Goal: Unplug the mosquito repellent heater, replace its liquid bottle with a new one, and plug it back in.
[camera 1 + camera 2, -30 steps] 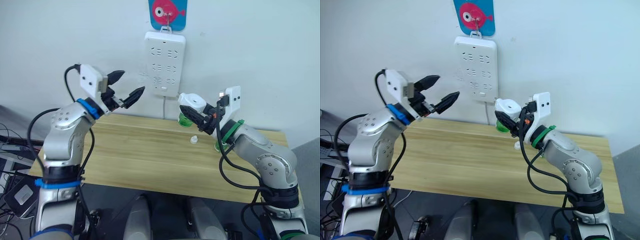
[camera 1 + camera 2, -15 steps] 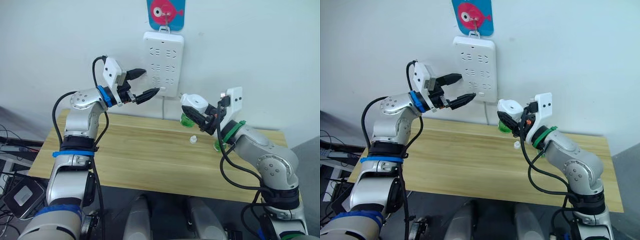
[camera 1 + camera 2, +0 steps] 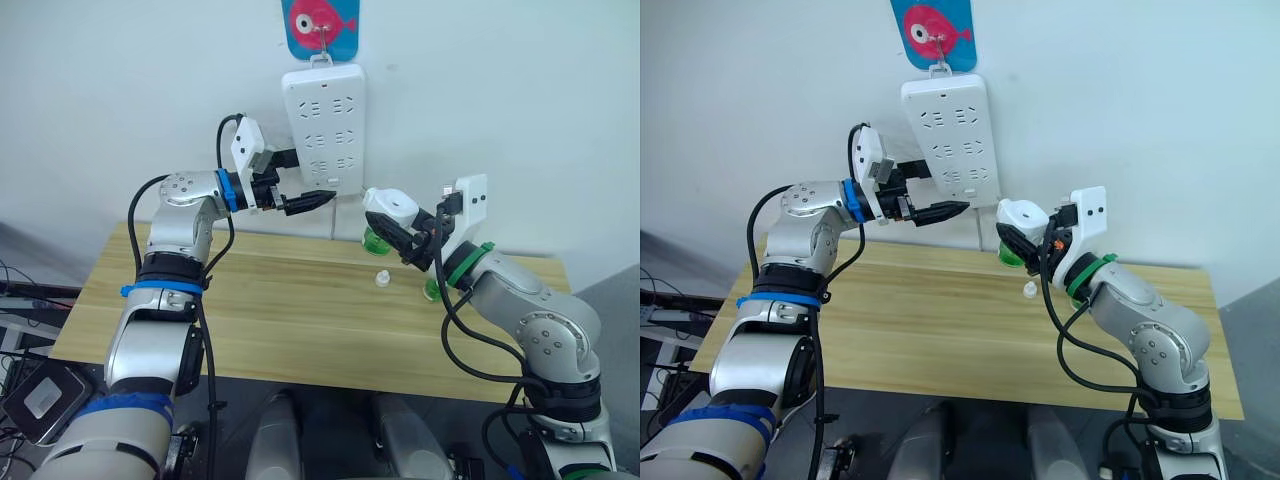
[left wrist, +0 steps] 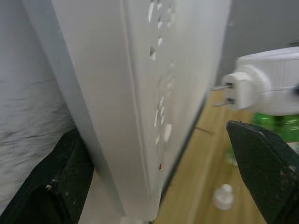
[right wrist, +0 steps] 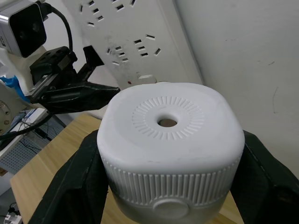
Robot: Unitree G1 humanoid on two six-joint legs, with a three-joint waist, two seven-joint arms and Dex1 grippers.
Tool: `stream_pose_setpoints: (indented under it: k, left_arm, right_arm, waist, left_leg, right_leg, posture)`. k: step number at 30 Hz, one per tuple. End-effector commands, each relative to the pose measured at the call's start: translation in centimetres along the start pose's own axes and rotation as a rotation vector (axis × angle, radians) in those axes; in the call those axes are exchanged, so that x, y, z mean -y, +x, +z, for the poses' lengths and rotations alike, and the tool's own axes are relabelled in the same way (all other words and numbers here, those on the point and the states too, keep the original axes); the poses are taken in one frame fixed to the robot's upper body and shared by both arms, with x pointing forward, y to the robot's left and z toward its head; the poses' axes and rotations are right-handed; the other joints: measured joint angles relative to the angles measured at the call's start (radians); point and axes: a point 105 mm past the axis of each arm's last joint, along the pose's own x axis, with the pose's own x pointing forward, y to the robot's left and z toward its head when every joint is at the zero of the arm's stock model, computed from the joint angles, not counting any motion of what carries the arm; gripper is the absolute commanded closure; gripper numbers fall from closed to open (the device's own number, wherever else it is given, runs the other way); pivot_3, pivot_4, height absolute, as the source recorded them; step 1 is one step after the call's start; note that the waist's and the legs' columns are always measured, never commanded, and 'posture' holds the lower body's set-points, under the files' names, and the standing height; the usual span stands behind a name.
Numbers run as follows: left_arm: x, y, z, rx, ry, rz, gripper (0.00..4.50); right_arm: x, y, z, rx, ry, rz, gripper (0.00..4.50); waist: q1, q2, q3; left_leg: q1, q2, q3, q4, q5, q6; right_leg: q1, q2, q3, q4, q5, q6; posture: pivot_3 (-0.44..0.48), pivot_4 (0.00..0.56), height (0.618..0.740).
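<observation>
The power strip (image 3: 325, 125) is straddled at its lower edge by the spread fingers of the left gripper (image 3: 308, 195), arm stretched toward the wall. The mosquito repellent heater (image 3: 389, 207) is clamped in the right gripper (image 3: 398, 232) just beside the strip, above the table (image 3: 290, 300), prongs facing the sockets, a green bottle (image 3: 374, 240) seated beneath it; a small white cap (image 3: 381, 278) is seen on the wood below

The green bottle (image 3: 375, 240) under the mosquito repellent heater (image 3: 389, 205) is largely hidden by the right gripper (image 3: 400, 232). A second green bottle (image 3: 433, 291) sits behind that arm, its top covered. The power strip (image 4: 154, 93) is blurred and cut off in the left wrist view.
</observation>
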Motion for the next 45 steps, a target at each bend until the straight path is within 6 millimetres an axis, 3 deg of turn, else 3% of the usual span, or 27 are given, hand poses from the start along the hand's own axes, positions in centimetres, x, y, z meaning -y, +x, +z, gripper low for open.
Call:
stream_pose_setpoints:
  k: [1,6,11,21,32,45]
  left_arm:
    - [1.5,-0.6,1.4,0.028,-0.053,-0.076,0.41]
    - [1.1,-2.0,2.0,0.057,-0.162,-0.012,1.79]
    - [0.7,-1.8,2.6,0.11,-0.224,0.038,3.23]
    - [1.0,-1.9,1.9,0.089,-0.288,0.048,3.23]
    - [0.8,-2.2,1.8,0.074,-0.277,0.061,3.23]
    - [0.9,-2.2,1.7,0.066,-0.27,0.058,3.23]
  right_arm:
    - [-1.0,-0.9,1.2,0.048,-0.049,0.02,1.46]
    - [-0.8,-1.4,1.2,0.037,-0.067,0.006,1.46]
    - [-1.4,-1.2,1.5,0.043,-0.072,0.028,1.46]
    - [-3.5,0.7,3.5,0.05,-0.163,0.047,1.46]
    - [-1.9,1.3,4.1,0.051,-0.184,-0.047,1.46]
    - [-1.6,1.3,3.9,0.03,-0.24,-0.056,1.46]
  waist:
    - [-0.004,0.0,0.0]
    - [-0.005,0.0,0.0]
    - [-0.004,0.0,0.0]
    - [-0.004,0.0,0.0]
    - [-0.005,0.0,0.0]
    - [-0.006,0.0,0.0]
  left_leg:
    - [0.0,0.0,0.0,0.0,0.0,0.0]
    - [0.001,0.001,-0.001,0.001,0.0,0.0]
    - [0.0,0.001,-0.001,0.001,0.0,0.0]
    - [0.001,0.001,-0.001,0.001,0.0,0.0]
    - [0.002,0.001,0.0,0.002,0.001,0.0]
    - [0.002,0.001,0.0,0.001,0.001,0.0]
  right_leg:
    - [0.0,0.0,0.0,0.0,0.0,0.0]
    - [0.0,0.001,0.0,0.002,0.0,0.0]
    - [0.0,0.001,0.0,0.001,0.0,0.0]
    - [0.0,0.0,0.0,0.002,0.0,0.0]
    - [0.0,0.0,0.0,0.003,0.0,-0.001]
    - [0.0,0.001,0.001,0.004,0.0,-0.001]
  posture:
    - [-0.134,0.256,0.74]
    - [-0.135,0.255,0.74]
    - [-0.124,0.253,0.74]
    - [-0.133,0.251,0.74]
    - [-0.126,0.257,0.74]
    - [-0.127,0.265,0.74]
